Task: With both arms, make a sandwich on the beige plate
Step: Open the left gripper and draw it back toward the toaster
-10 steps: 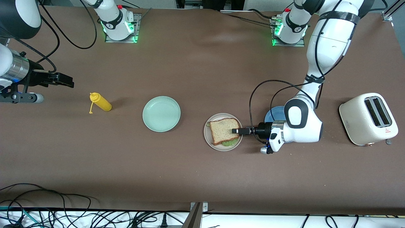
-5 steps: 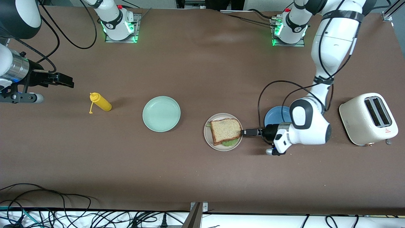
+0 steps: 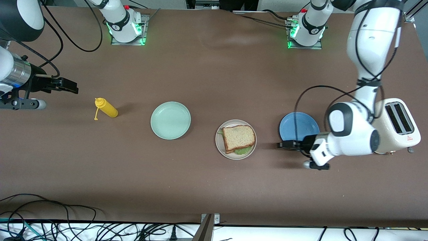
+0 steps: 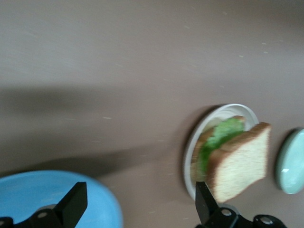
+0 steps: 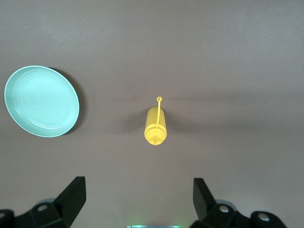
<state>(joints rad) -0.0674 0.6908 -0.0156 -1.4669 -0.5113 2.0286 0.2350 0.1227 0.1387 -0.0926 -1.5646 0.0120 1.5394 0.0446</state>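
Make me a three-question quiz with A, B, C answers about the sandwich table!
1. Where is the sandwich?
A. on the beige plate
B. on the mint-green plate
C. on the toaster

2. How many plates are on the table?
A. one
B. two
C. three

3. What is the left gripper holding?
A. bread
B. nothing, it is open
C. the yellow bottle

Answers:
1 A, lettuce and bread sit stacked on the beige plate.
2 C, beige, mint-green and the blue plate.
3 B, its fingers are spread with nothing between them by the blue plate.
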